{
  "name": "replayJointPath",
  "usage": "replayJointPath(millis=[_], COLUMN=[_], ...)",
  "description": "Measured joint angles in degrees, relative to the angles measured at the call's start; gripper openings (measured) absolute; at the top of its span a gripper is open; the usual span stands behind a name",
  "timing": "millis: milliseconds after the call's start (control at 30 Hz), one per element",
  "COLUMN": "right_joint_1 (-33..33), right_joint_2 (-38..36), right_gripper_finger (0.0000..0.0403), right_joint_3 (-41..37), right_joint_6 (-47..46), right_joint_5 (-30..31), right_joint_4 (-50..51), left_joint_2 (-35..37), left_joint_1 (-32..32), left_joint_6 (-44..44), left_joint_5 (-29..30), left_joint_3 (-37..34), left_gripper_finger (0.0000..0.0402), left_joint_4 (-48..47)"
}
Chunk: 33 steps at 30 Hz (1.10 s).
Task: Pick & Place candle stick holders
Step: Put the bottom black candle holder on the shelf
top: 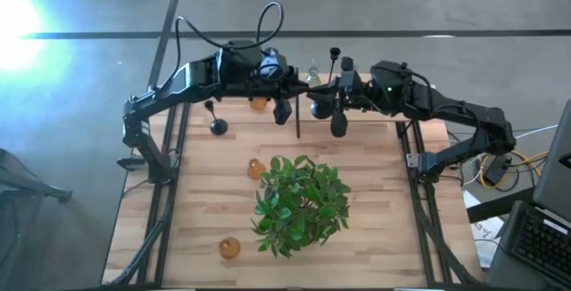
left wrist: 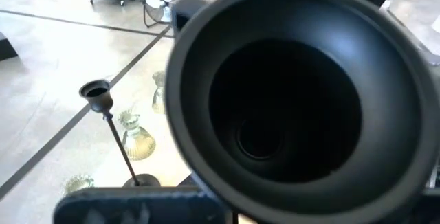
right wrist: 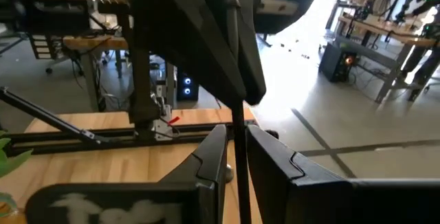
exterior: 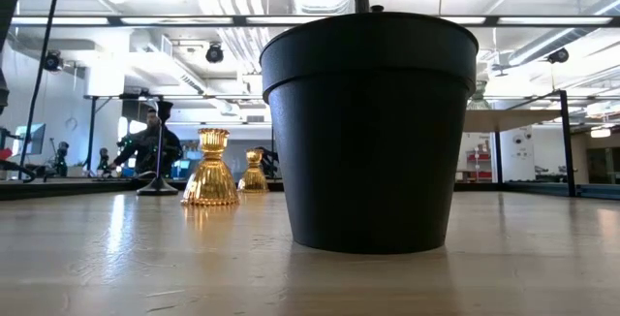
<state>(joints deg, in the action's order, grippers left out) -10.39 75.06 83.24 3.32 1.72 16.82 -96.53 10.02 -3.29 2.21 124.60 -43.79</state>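
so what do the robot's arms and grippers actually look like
Both arms are dark, near black, built of angular jointed links. A black cable loops above the left arm; the right arm looks much the same. The right gripper has two flat, dark, angular fingers.

We see both arms reaching inward, wrists nearly meeting. Left pincer (top: pixel 284 112) fully closed; right pincer (right wrist: pixel 236 157) just opposite it, fingers nearly closed.

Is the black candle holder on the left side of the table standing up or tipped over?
Upright: the black candle holder rests on its round base with its stem rising to the cup; the low view shows it vertical.
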Motion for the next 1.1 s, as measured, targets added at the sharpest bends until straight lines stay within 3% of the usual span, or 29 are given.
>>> replayJointPath(millis=[600, 800, 1100], right_joint_1=[0.4, 0.4, 0.4], right_joint_2=[0.8, 0.9, 0.9], right_gripper_finger=[0.0051, 0.0016, 0.001], right_joint_3=[0.0, 0.0, 0.0], right_joint_6=[-1.6, -2.0, -1.8], right_joint_5=[-0.1, -0.2, -0.2], right_joint_4=[-2.6, -2.2, -2.2], left_joint_2=[0.0, -0.1, -0.1], left_joint_1=[0.0, 0.0, 0.0], left_joint_6=[0.6, 0.8, 0.8], left_joint_5=[-1.2, -1.3, -1.3], left_joint_3=[-0.1, -0.2, -0.2], left_gripper_finger=[0.0017, 0.0017, 0.0017], left_joint_4=[-0.2, -0.5, -0.5])
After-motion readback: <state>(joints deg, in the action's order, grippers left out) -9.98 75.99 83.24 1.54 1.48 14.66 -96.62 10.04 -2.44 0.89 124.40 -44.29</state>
